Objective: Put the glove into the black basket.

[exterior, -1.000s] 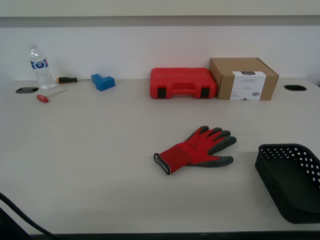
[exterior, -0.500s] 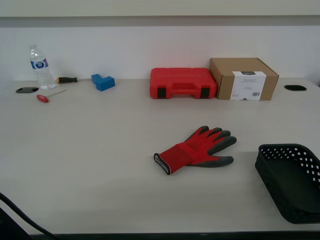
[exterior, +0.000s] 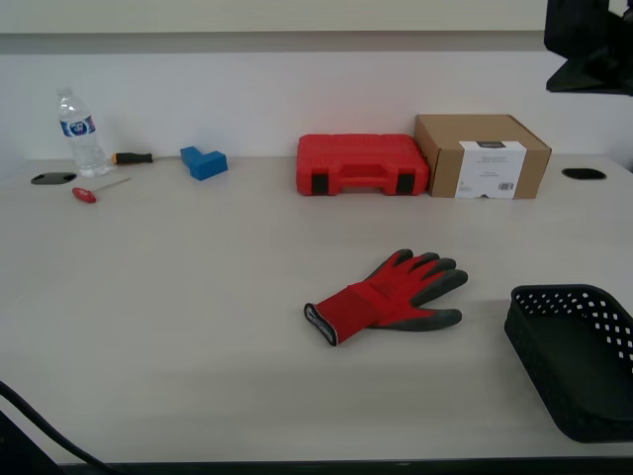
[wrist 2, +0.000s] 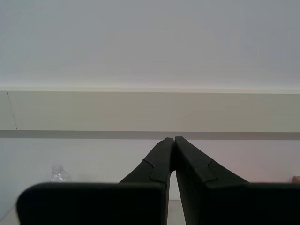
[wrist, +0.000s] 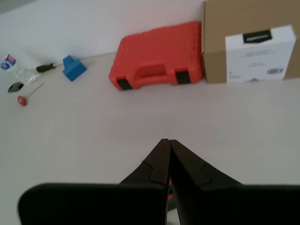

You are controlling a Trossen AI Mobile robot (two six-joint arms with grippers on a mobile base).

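The black basket point(exterior: 574, 358) is nearest to the exterior camera, shallow and with perforated sides, partly cut off by the picture's edge. The glove point(exterior: 389, 294) lies flat on the table point(exterior: 178, 297) beside the basket and apart from it, on the exterior view's left of it. The glove is red knit with a dark grey palm and fingertips and a black-edged cuff, and its fingers point toward the basket.

My first gripper point(wrist: 168, 141) has its jaws pressed together with nothing between them; it hangs above the table, looking down toward the red tool case point(wrist: 158, 55) and the cardboard box point(wrist: 253, 40) — both beyond the glove, at the wall.

My second gripper point(wrist 2: 174, 139) is also closed on nothing, and it faces the wall, well above the glove — only a water bottle point(wrist 2: 59, 174) shows low in its view.
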